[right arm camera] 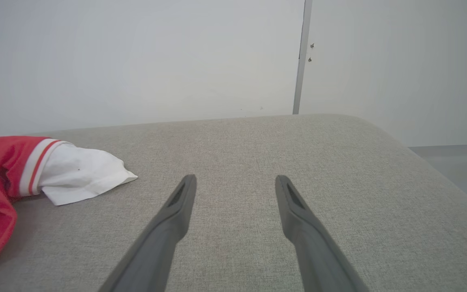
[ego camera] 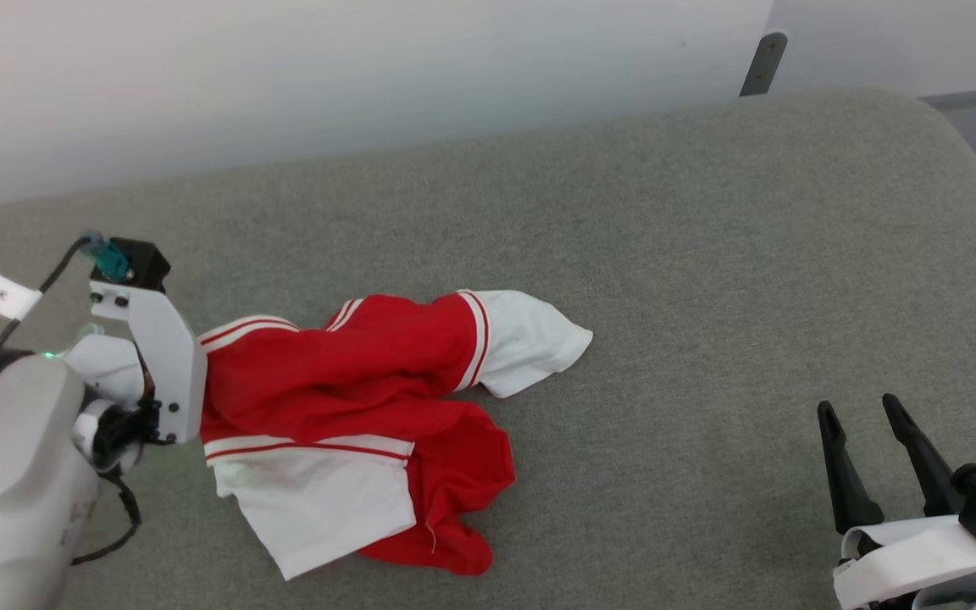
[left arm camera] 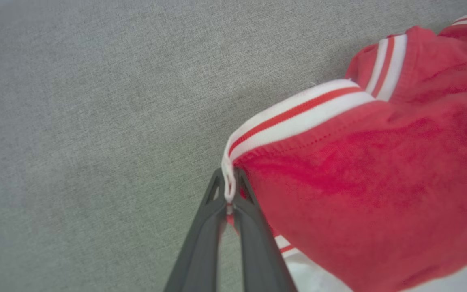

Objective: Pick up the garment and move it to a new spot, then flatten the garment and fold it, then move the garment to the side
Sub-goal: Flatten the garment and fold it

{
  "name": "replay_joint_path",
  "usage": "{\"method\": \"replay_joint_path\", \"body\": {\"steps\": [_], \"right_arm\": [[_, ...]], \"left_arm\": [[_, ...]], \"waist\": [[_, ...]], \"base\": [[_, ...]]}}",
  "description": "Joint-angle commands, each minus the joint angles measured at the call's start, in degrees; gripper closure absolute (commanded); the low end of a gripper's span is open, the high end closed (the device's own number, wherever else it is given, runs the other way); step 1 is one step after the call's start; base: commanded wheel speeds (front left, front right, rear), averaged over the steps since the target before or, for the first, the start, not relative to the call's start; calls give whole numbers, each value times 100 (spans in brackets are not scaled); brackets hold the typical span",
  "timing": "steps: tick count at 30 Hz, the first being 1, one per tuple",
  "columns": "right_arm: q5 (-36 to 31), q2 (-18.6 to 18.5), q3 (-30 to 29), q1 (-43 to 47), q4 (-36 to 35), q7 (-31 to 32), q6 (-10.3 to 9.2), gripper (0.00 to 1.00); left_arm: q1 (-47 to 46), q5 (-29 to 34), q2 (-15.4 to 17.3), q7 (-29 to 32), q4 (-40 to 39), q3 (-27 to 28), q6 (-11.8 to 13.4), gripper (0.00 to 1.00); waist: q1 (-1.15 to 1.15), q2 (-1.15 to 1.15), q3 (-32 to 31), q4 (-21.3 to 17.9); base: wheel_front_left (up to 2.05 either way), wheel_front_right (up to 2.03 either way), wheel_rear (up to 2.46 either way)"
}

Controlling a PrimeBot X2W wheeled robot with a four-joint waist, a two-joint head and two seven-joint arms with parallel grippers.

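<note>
Crumpled on the grey cloth-covered worktop (ego camera: 708, 254), the garment (ego camera: 344, 373) lies in a heap, its visible folds red and white with striped trim. The task looks barely begun: the pick-up grip is made, while moving, flattening, folding and setting aside all appear left to do. At the garment's left edge the left pincer (left arm camera: 229, 190) is clenched on the striped trim. Well to the garment's right, the right pincer (ego camera: 859, 405) hangs released and empty. Left of the garment, a white cable tag (ego camera: 0, 293) seems to read "2K".
</note>
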Motion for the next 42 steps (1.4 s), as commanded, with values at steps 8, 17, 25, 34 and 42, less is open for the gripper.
{"method": "replay_joint_path", "body": {"steps": [8, 17, 25, 34, 42], "right_arm": [[-40, -42, -37, -157, 7, -31, 3, 0], [-45, -66, -35, -185, -3, -31, 3, 0], [-41, -11, -53, -209, 7, -31, 3, 0], [-14, 19, -65, -240, -35, -31, 3, 0], [9, 12, -84, -200, -51, -31, 3, 0]], "left_arm": [[-272, -145, -257, -146, 366, 38, -14, 0], [-328, -204, -346, -52, 66, 21, 82, 0], [161, -538, -391, 622, -567, 50, 580, 0], [762, -689, -176, 1408, -1245, 4, 1297, 0], [1220, -865, -22, 1789, -1639, 61, 1781, 0]], "waist": [[0, 0, 78, 145], [0, 0, -32, 352], [0, 0, -105, 453], [0, 0, -104, 398], [0, 0, -88, 271]], "base": [[0, 0, 0], [0, 0, 0], [0, 0, 0], [0, 0, 0], [0, 0, 0]]}}
